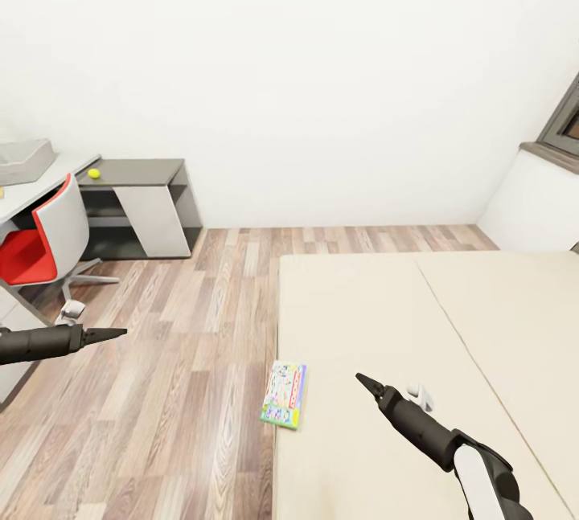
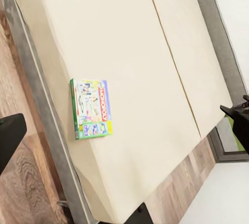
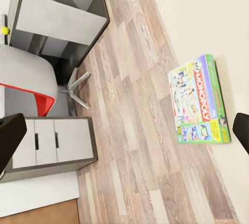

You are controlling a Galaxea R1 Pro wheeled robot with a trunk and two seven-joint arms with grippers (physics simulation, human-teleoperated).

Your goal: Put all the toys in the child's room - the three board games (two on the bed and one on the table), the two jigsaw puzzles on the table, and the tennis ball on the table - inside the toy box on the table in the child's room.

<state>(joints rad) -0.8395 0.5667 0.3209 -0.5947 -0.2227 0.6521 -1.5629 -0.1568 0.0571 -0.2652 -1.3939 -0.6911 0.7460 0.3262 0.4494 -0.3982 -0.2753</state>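
Head view first: board game (image 1: pixel 285 395) lay flat at the bed's (image 1: pixel 418 319) floor-side edge, long axis running along that edge, just to the left of the right gripper (image 1: pixel 363 381), which looked pinched to a point. The left gripper (image 1: pixel 119 333) hovered over the floor, well apart from the box, apparently open. The tennis ball (image 1: pixel 94 174) sat on the far table (image 1: pixel 137 173).

Left wrist view: the game (image 2: pixel 91 108) hugged the mattress rim.

Right wrist view: the game (image 3: pixel 199 101) lay between spread dark fingertips (image 3: pixel 10 140), so the jaws may have been open; I cannot tell. The right arm seemed nearer.
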